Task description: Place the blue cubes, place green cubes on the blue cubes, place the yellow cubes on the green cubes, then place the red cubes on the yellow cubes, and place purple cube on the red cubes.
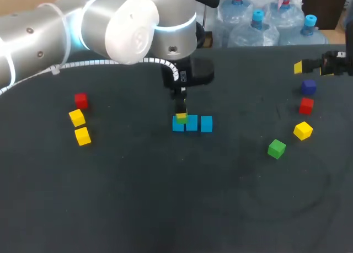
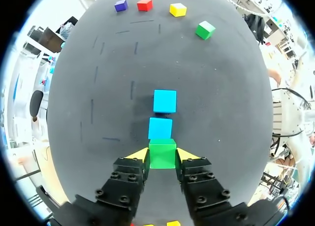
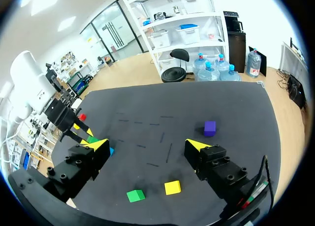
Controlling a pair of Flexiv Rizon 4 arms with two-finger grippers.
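The head camera is looking down from above and behind onto the whole table [image 1: 138,209]. The left wrist camera is staring along the left gripper [image 2: 163,157], close over the held green cube [image 2: 162,152] and the blue cubes [image 2: 164,101]. The right wrist camera is sitting farther back, facing across the table. All three are sharing the purple cube [image 1: 308,87] and the loose green cube [image 1: 276,149].

Left claw [image 2: 162,158] downward, tight on a green cube [image 2: 162,151]; right claw [image 3: 147,145] aside, fingers [image 3: 100,145] wide apart.
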